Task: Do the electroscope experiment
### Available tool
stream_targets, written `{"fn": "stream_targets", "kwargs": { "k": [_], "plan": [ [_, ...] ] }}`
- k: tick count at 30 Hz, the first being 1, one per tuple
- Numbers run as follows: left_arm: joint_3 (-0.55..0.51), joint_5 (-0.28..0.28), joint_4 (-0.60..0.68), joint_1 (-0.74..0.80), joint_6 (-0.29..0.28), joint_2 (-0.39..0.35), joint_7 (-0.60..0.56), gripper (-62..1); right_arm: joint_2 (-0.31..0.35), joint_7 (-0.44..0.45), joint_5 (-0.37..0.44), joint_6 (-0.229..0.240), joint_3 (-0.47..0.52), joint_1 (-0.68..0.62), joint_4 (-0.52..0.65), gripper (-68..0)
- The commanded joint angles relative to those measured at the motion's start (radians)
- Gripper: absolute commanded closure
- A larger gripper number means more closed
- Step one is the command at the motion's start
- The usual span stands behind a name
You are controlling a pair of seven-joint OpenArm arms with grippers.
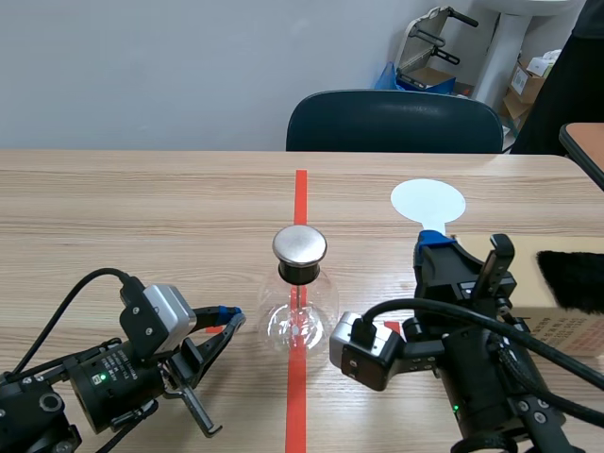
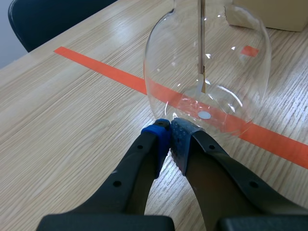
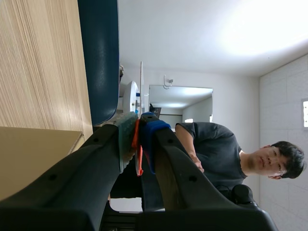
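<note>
Left jaws closed on nothing, just beside glass electroscope (image 1: 300, 302); right jaws gripping white disc paddle (image 1: 427, 201) by its handle

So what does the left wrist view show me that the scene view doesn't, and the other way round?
Clearer in the left wrist view: the thin rod hanging inside the glass flask, a small white dot low in it, and the left gripper shut, its pads right by the glass base.
Only the scene view: the metal cap, the white disc held by the right gripper, and the black fur on the cardboard box.
Both: the flask on the orange-red tape line, with the left gripper beside it.
</note>
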Motion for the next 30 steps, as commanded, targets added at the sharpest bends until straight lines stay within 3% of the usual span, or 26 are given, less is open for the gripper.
{"fn": "stream_targets", "kwargs": {
  "k": [1,19,25,30],
  "plan": [
    [-0.005,-0.007,0.016,0.000,0.006,0.002,-0.015,-4.0,0.002,0.023,-0.002,-0.015,0.006,0.014,0.008,-2.0],
    [-0.005,-0.007,0.016,0.000,0.006,0.002,-0.015,-4.0,0.002,0.461,-0.002,-0.040,0.006,0.014,0.008,-2.0],
    [-0.005,-0.007,0.016,0.000,0.006,0.002,-0.015,-4.0,0.002,0.537,-0.002,-0.052,0.006,0.014,0.008,-2.0],
    [-0.005,-0.007,0.016,0.000,0.006,0.002,-0.015,-4.0,0.002,0.546,-0.002,-0.052,0.006,0.014,0.008,-2.0]
  ]
}}
